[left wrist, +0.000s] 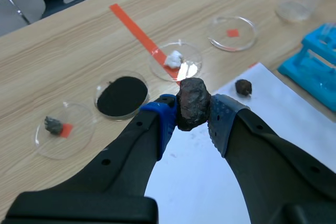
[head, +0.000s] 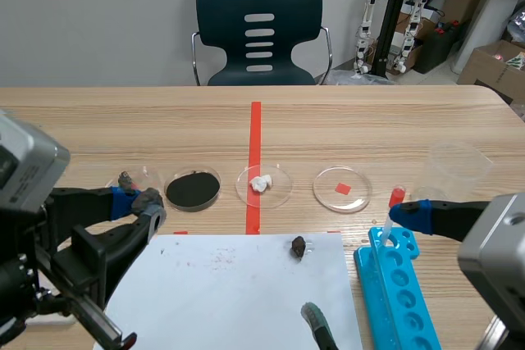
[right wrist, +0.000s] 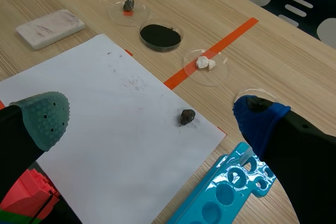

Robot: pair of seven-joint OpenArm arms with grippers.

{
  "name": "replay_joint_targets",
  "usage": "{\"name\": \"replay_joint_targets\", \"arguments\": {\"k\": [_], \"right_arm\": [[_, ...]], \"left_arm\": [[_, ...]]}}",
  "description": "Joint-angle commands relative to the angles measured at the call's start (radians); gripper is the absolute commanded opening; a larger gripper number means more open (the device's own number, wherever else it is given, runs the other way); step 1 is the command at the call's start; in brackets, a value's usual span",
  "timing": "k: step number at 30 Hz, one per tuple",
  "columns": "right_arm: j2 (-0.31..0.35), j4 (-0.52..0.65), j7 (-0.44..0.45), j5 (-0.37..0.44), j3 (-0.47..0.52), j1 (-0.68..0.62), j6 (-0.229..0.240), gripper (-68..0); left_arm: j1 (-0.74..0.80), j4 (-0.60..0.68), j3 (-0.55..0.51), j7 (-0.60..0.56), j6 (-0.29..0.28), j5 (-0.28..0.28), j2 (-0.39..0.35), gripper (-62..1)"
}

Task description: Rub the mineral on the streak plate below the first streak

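Plainly, the mineral point(left wrist: 193, 103) is pinched by the left jaws, end exposed for rubbing the plate point(right wrist: 50, 27); right jaws are spread, empty.

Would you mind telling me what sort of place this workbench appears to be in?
Most likely a robotics lab staging a mineral test: the left tool grips a dark mineral near white paper, sample dishes line the wooden table, and small white robot figures stand behind.
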Motion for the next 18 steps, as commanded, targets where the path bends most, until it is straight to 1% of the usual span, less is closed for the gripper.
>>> {"name": "replay_joint_targets", "arguments": {"k": [1, 8, 11, 18], "right_arm": [[-0.003, 0.020, 0.015, 0.007, 0.006, 0.001, 0.000, 0.4], [-0.003, 0.020, 0.015, 0.007, 0.006, 0.001, 0.000, 0.4], [-0.003, 0.020, 0.015, 0.007, 0.006, 0.001, 0.000, 0.4], [-0.003, 0.020, 0.015, 0.007, 0.006, 0.001, 0.000, 0.4]], "left_arm": [[-0.008, 0.013, -0.006, -0.020, 0.004, 0.006, 0.000, -47.9], [-0.008, 0.013, -0.006, -0.018, 0.004, 0.005, 0.000, -47.9], [-0.008, 0.013, -0.006, 0.017, 0.004, 0.005, 0.000, -47.8], [-0.009, 0.013, -0.006, 0.017, 0.004, 0.005, 0.000, -47.9]]}}
